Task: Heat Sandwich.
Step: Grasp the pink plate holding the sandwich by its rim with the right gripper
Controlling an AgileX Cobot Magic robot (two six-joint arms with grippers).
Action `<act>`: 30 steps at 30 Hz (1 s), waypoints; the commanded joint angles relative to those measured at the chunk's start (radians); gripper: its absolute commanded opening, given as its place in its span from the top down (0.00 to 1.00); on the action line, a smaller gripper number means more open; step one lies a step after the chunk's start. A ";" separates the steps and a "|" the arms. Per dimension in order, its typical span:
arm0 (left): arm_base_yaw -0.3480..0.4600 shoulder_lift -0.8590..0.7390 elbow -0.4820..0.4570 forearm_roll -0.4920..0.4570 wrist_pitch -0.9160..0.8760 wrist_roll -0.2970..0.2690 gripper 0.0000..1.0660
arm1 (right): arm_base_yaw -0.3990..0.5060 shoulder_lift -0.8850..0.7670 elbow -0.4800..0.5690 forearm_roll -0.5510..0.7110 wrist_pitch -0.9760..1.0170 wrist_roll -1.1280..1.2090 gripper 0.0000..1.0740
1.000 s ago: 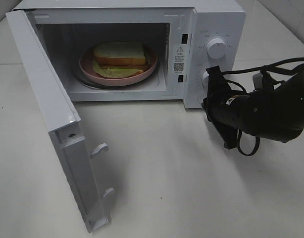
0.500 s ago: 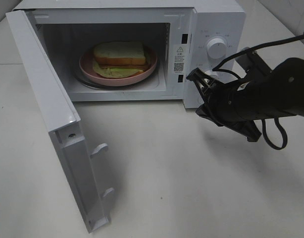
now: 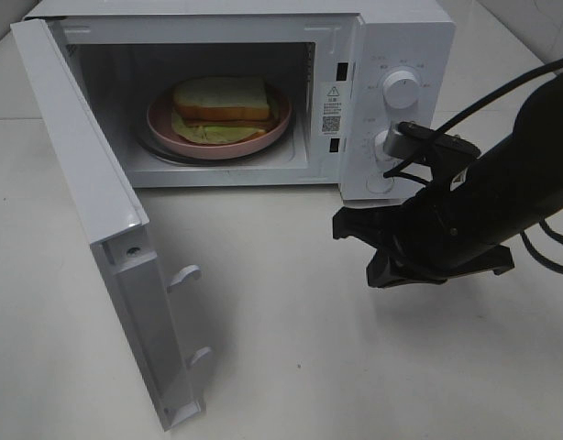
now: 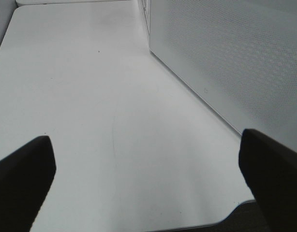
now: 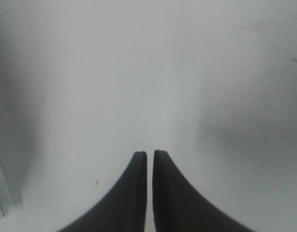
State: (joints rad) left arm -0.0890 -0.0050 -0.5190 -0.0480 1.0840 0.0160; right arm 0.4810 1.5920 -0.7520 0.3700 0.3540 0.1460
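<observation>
Evidently loading is done: on the white worktop (image 3: pixel 291 367) the microwave (image 3: pixel 391 37) stands with its door (image 3: pixel 89 211) swung wide. Inside, the sandwich (image 3: pixel 222 99) lies on the pink plate (image 3: pixel 160 121), so shutting the door looks like the step in hand. The right hand (image 5: pixel 149 154) hovers over the worktop below the dials, fingers all but together and gripping nothing. The left hand (image 4: pixel 144 137) is spread wide and empty, so the next move calls for one of them to reach the door's outer face and push it until it latches.
</observation>
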 commanded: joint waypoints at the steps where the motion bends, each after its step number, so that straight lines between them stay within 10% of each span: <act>1: 0.001 -0.015 0.002 -0.004 -0.013 -0.005 0.08 | -0.004 -0.010 -0.035 -0.083 0.101 -0.049 0.92; 15: 0.001 -0.015 0.002 -0.004 -0.013 -0.005 0.08 | -0.004 -0.010 -0.213 -0.187 0.357 -0.517 0.90; 30: 0.001 -0.015 0.002 -0.004 -0.013 -0.005 0.08 | -0.004 -0.010 -0.221 -0.187 0.342 -1.508 0.86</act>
State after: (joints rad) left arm -0.0890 -0.0050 -0.5190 -0.0480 1.0840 0.0160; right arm 0.4810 1.5920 -0.9670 0.1860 0.6930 -1.2620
